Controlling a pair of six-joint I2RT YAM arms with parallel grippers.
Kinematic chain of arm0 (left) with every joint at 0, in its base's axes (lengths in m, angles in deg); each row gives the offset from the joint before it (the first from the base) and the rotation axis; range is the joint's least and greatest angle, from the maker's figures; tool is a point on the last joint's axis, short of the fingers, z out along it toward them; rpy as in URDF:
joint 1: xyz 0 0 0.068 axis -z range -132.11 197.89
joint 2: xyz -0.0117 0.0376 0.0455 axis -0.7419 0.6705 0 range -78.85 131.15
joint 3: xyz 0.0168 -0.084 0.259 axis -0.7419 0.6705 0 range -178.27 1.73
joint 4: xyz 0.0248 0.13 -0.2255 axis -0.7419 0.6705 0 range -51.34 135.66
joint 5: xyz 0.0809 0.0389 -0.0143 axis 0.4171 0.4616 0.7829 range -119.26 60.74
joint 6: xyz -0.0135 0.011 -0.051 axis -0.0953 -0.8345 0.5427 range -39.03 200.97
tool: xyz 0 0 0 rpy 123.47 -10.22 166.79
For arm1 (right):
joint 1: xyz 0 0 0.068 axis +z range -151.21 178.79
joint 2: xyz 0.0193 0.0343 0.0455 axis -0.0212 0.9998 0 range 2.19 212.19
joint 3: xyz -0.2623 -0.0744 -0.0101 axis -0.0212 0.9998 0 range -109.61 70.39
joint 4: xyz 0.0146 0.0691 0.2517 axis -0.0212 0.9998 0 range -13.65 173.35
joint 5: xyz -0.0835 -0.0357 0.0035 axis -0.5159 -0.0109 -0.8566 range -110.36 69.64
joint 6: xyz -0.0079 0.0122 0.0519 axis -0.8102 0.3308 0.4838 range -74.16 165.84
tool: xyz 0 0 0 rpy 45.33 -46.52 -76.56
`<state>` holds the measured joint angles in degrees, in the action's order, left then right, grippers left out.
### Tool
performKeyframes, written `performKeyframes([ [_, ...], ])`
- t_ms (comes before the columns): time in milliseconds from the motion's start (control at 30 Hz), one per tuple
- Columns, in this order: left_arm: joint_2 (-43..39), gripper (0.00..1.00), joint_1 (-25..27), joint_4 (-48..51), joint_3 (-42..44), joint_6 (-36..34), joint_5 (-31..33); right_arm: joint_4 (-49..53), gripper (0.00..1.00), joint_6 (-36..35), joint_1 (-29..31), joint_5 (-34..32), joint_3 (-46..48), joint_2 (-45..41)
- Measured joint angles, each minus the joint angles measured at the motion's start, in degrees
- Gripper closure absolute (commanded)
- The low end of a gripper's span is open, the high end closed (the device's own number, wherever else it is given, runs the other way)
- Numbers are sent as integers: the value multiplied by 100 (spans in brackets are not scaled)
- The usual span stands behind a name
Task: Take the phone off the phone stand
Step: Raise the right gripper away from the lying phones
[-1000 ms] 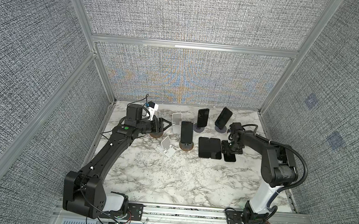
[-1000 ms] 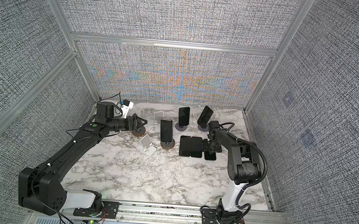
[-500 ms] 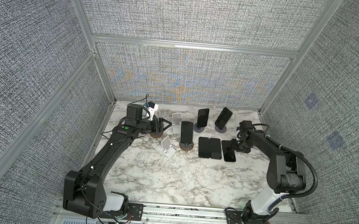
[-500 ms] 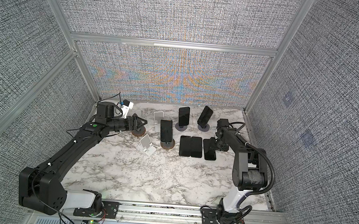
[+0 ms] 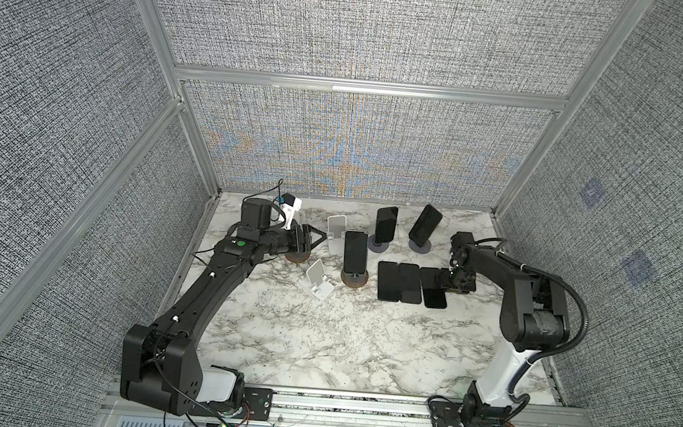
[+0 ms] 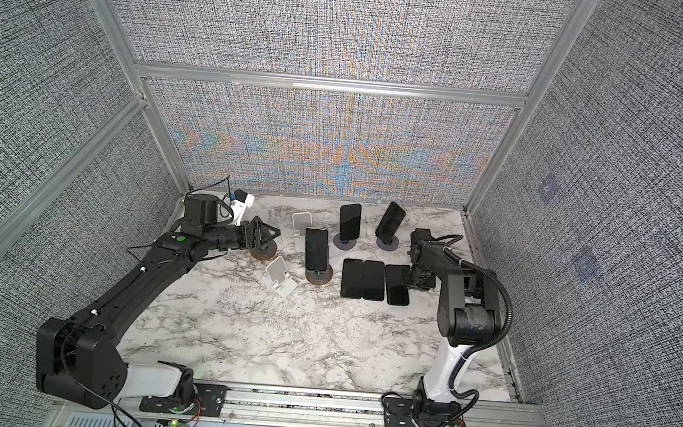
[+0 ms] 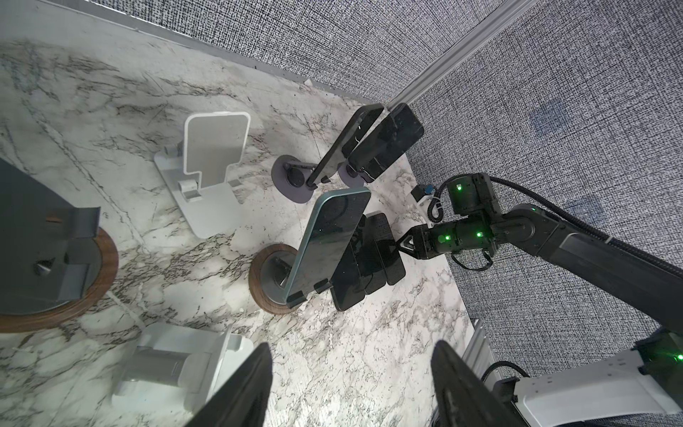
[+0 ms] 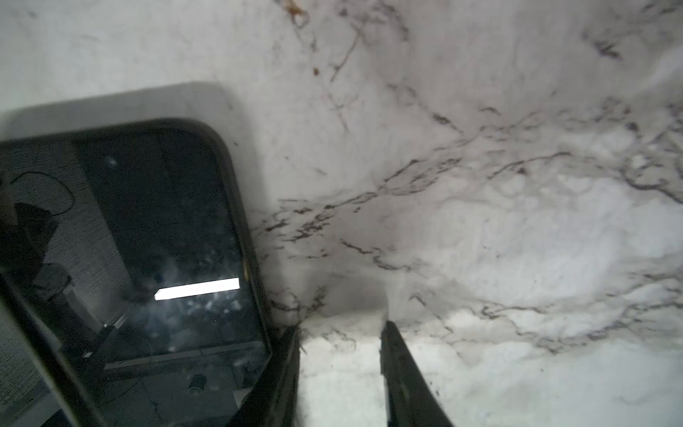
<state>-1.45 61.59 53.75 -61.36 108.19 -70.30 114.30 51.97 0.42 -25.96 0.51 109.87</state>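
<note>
— Three phones are seen propped up in both top views: a teal-edged phone point(image 5: 355, 250) on a wood-rimmed stand point(image 5: 354, 281), and behind it an upright phone point(image 5: 386, 223) and a tilted phone point(image 5: 426, 221), each on a grey stand point(image 5: 378, 248). A row of flat phones point(image 5: 409, 283) is laid on the marble table point(image 5: 321, 346).

— And the pincers?

— The left gripper point(image 5: 316, 237) is held spread, with nothing in it, beside an empty wooden stand point(image 5: 296, 257). The right gripper point(image 6: 418, 280) is set low at the outer end of the row (its jaws are masked by the wrist from above).

— What is given by the left wrist view?

— Its fingers point(image 7: 255, 388) are shown wide apart over bare marble. The teal-edged phone is seen leaning in its stand ahead, well apart from them, with two white stands point(image 7: 212, 166) nearer.

— And by the right wrist view?

— The fingers point(image 8: 281, 377) are shown narrowly parted over bare table, nothing being gripped. The outermost flat phone point(image 8: 159, 258) lies just beside one finger; whether it is touched cannot be told.
</note>
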Motion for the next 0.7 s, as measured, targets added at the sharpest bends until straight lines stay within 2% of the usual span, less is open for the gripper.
performKeyframes([
  [200, 0, 30, 0, 2, -2, -17, -2, 2, 66, 63, 22, 175, 2, -83],
  [333, 11, 29, 4, 55, -39, -79, 0, 85, 56, 61, -96, 192, 2, -278],
  [500, 90, 29, 59, 254, -162, -361, 61, 98, 45, 59, -275, 195, 251, -975],
  [567, 162, 29, 177, 306, -247, -527, 105, 46, 42, 63, -273, 487, 481, -1316],
  [700, 546, 29, 433, 212, -553, -925, 208, -240, 41, 243, -229, 1694, 1008, -1989],
])
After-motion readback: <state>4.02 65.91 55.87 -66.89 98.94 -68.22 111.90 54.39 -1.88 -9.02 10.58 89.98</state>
